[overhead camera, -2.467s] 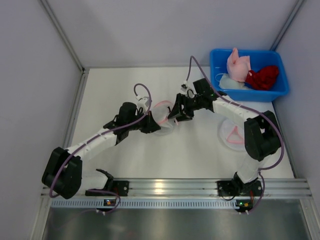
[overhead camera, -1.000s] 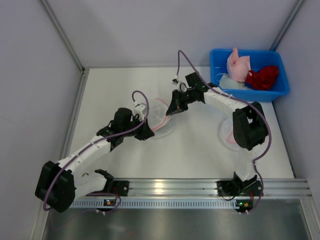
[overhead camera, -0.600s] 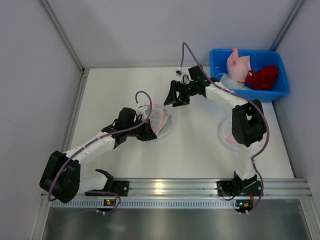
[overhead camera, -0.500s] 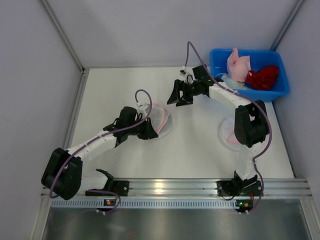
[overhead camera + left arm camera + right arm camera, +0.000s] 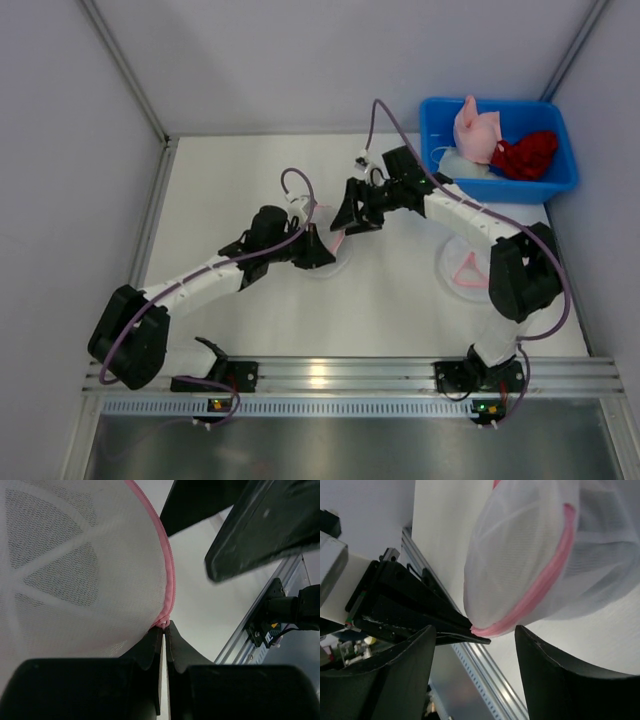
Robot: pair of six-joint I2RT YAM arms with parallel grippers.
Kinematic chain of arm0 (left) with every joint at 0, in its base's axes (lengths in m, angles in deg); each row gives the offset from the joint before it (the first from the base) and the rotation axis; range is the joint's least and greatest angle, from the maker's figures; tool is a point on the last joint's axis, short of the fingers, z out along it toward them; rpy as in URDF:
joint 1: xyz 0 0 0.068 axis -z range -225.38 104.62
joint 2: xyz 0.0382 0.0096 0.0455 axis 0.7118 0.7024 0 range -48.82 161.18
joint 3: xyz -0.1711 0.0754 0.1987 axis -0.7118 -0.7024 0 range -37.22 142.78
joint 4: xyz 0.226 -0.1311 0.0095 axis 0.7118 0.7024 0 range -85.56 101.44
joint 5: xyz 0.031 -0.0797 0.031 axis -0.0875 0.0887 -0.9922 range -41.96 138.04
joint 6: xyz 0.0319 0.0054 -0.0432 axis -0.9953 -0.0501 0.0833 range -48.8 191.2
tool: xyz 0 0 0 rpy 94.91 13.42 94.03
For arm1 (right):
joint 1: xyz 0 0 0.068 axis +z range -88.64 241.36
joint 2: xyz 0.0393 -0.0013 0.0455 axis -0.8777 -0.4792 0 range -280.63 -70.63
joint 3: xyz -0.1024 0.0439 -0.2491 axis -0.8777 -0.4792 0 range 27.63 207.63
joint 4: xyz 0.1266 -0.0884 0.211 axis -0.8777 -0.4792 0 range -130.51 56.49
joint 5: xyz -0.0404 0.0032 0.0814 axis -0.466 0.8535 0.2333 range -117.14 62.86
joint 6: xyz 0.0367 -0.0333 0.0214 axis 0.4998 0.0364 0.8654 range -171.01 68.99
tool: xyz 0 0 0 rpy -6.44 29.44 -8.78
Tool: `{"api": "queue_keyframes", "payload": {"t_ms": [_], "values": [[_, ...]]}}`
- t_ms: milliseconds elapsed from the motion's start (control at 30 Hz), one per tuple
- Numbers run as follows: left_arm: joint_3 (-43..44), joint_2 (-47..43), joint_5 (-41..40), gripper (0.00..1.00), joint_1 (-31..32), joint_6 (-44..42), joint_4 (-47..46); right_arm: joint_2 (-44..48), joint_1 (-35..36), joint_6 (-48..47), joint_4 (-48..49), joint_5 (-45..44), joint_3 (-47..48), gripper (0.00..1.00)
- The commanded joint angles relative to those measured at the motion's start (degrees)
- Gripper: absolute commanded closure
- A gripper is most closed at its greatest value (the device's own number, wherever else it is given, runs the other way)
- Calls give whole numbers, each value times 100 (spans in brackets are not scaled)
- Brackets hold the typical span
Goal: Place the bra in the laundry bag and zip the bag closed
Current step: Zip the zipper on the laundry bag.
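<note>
The white mesh laundry bag [image 5: 338,260] with a pink zipper lies mid-table. My left gripper [image 5: 320,255] is shut on the bag's pink zipper edge [image 5: 165,623] at its near rim. The bag's mesh dome [image 5: 75,555] fills the left wrist view. My right gripper [image 5: 347,220] is open and empty, hovering just behind the bag [image 5: 520,555], its jaws straddling the pinched zipper [image 5: 492,626]. A pink bra [image 5: 476,128] and a red bra [image 5: 527,152] lie in the blue bin [image 5: 440,112]. What is inside the bag is hidden.
A second flat mesh bag with pink trim [image 5: 463,270] lies at the right, beside the right arm. The blue bin stands at the back right corner. The metal rail [image 5: 330,375] runs along the near edge. Grey walls close in both sides.
My right gripper has come back down from the rear toward the bag. My left gripper has slid right and forward, still pinching the zipper edge, and the bag has shifted with it.
</note>
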Motion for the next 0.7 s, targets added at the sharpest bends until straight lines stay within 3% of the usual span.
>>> {"api": "queue_keyframes", "payload": {"t_ms": [0,100,200,333,367,400,667], "values": [[214,-7,-80,100,74,79,-423,-112,342,424,422,290,-87,36],[214,-16,-124,100,82,43,-432,-297,518,513,484,404,-61,41],[196,-25,-124,100,82,26,-423,-385,597,539,493,387,-52,55],[100,-95,-106,100,74,-36,-423,-473,580,461,379,308,70,83],[74,-121,-115,100,74,-62,-362,-473,563,443,317,282,97,97],[30,-191,-124,100,74,-88,-309,-499,536,417,299,273,141,100],[-514,-666,-203,100,74,-404,226,-719,133,162,150,272,404,100]]}}
